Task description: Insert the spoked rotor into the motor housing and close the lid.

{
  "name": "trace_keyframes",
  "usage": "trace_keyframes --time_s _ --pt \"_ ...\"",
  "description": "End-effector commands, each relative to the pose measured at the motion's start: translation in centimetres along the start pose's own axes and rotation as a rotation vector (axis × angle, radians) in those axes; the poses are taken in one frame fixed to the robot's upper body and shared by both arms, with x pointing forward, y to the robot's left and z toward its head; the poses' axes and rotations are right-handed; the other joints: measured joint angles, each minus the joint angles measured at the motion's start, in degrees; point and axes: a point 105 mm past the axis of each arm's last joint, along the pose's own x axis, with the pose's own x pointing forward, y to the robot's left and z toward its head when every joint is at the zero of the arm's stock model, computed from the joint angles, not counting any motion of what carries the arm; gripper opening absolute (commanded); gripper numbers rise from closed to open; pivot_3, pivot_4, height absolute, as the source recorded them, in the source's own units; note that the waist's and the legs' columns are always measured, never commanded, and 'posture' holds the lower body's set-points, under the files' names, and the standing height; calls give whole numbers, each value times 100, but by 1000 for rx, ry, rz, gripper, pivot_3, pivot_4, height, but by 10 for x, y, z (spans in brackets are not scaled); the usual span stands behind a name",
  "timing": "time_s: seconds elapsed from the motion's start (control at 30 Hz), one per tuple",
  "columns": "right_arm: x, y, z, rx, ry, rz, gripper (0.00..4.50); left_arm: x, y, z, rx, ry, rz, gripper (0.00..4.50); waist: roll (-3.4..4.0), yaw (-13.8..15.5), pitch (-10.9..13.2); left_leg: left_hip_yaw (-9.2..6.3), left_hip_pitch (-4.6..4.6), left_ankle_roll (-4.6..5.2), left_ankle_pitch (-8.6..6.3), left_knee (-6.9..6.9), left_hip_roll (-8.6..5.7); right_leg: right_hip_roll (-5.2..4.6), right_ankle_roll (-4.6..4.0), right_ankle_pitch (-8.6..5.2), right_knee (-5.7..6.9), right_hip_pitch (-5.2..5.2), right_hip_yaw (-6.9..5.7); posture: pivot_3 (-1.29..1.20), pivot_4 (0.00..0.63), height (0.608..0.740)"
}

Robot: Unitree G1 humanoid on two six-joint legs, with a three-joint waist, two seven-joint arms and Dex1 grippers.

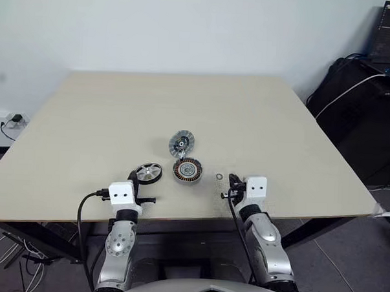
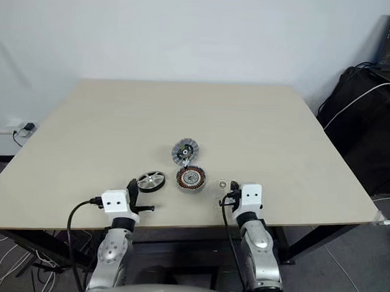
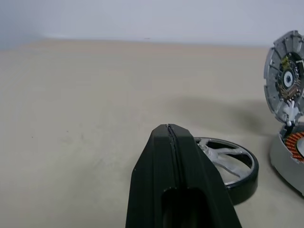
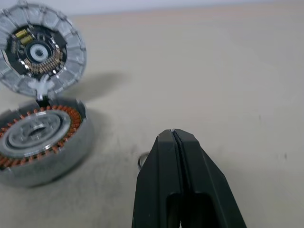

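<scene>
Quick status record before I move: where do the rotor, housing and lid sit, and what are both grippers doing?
rotor: dark-rimmed spoked rotor flat on the beige table, not inserted
housing: round metal motor housing with copper windings, open, right of the rotor
lid: ribbed silver lid standing up at the housing's far edge
loose part: small metal ring right of the housing
left gripper: fingers shut, empty, near the rotor
right gripper: fingers shut, empty, near the ring

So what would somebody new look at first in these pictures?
Probably the motor housing in the middle of the table, with its shiny copper ring, and the lid standing open just behind it. Next, the spoked rotor lying flat to its left. The left gripper and right gripper wait, shut and empty, at the near edge.
</scene>
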Motion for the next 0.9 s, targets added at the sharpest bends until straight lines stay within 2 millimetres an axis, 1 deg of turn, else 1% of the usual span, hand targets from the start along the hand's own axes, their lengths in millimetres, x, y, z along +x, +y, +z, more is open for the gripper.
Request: trace_keyframes --time_s 0.03,0.1,0.13,0.2,0.33,0.43,0.53,0.67,0.8,0.83,0.9 --pt "5 10 20 26 31 73 37 7 0 16 46 -11 -11 7 1 1 0 -2 -3 0 0 0 0 0 0 0 -1 -1 -1 0 0 740" --pt "4 17 24 22 61 148 37 8 -2 16 62 26 -49 7 1 -1 0 -4 -12 1 0 2 0 0 0 0 -1 -7 -2 0 0 740" --pt "3 22 29 8 54 206 37 7 -6 16 62 39 -99 7 1 -1 0 -5 -16 1 1 4 0 1 0 0 -1 -9 -4 0 0 740" --pt "3 26 35 14 58 259 37 5 -10 15 59 72 -188 7 1 -3 0 -10 -22 1 1 4 -1 4 0 -1 -5 -11 -11 0 0 740" --pt "2 29 35 7 117 322 37 0 -12 8 77 159 -293 7 2 -5 1 -13 -25 0 1 4 -1 5 -1 -2 -5 -12 -16 0 0 740" --pt "1 30 33 -19 167 352 619 -3 -11 9 78 195 -356 0 3 -2 2 -13 -25 0 1 5 -1 5 -1 -2 -6 -12 -18 0 0 740" --pt "1 29 33 -55 193 362 1566 -4 -7 11 98 223 -380 561 6 -4 5 -14 -26 0 1 5 -1 4 -1 -2 -6 -12 -16 0 0 740" --pt "2 29 33 -61 205 359 2893 -3 2 14 119 228 -357 1901 6 -1 5 -16 -26 -1 1 5 -1 5 -1 -2 -6 -12 -16 0 0 740" --pt "1 29 31 -65 217 361 4281 -3 4 14 113 236 -353 3298 5 0 5 -16 -27 -1 1 5 -2 4 -1 -2 -6 -11 -15 0 0 740" --pt "1 29 31 -65 218 361 4500 -3 4 14 109 237 -354 3630 5 0 5 -16 -27 -1 1 6 -3 4 0 -2 -7 -10 -15 0 0 740" --pt "1 29 31 -65 220 359 4500 -4 3 14 105 240 -357 4298 5 0 5 -16 -27 -1 1 5 -3 4 0 -2 -7 -10 -15 0 0 740"
